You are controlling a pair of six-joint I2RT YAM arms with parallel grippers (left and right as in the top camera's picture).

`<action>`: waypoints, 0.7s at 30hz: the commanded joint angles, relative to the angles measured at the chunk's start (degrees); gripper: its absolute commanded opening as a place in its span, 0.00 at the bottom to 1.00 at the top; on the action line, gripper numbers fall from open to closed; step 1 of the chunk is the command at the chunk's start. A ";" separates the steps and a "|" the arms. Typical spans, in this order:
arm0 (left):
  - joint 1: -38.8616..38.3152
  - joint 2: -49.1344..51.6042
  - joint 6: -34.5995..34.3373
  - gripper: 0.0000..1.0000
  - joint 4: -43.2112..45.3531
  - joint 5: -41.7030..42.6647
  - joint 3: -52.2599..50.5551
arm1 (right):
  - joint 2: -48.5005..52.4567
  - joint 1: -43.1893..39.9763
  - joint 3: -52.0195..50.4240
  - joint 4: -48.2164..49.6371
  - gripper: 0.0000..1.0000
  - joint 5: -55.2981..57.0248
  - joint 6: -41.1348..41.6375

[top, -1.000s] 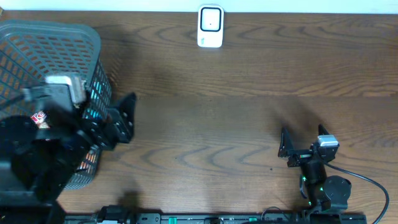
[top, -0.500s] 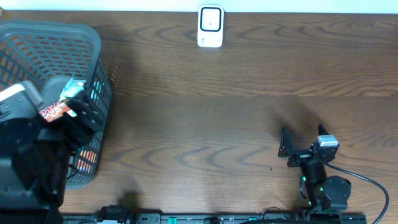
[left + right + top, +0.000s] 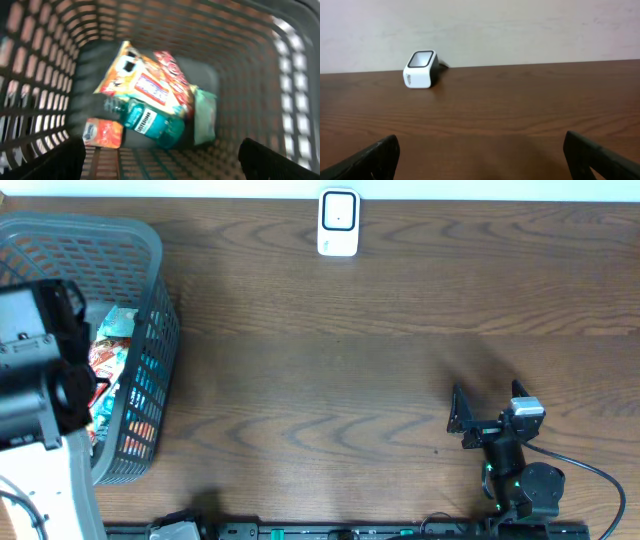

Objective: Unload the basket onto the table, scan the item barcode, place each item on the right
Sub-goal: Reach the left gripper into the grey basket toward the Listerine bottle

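Two pairs of jaws spread wide, empty, left arm over basket of snack packets and teal bottle, right arm facing white scanner on counter.

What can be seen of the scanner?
The scanner is a small white box with rounded corners and a pale, dark-framed window on its slanted face. It looks like plastic. It stands upright at the far edge of the table, apart from everything else; only the table touches it. A dark cable seems to run off behind it.
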 commanded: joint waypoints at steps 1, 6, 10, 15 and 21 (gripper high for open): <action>5.03 4.50 -11.47 0.98 -1.36 4.22 -0.37 | -0.20 0.52 -0.04 -0.24 0.99 0.24 -0.52; 8.37 11.61 -12.87 0.98 -0.04 11.21 -0.68 | -0.20 0.52 -0.04 -0.24 0.99 0.24 -0.52; 8.46 18.03 -8.61 0.98 -0.35 11.21 -0.72 | -0.20 0.52 -0.04 -0.24 0.99 0.24 -0.52; 10.78 24.44 -18.80 0.98 -4.83 14.10 -0.74 | -0.20 0.52 -0.04 -0.24 0.99 0.24 -0.52; 13.84 30.99 -25.79 0.98 -9.60 15.96 -1.40 | -0.20 0.52 -0.04 -0.24 0.99 0.24 -0.52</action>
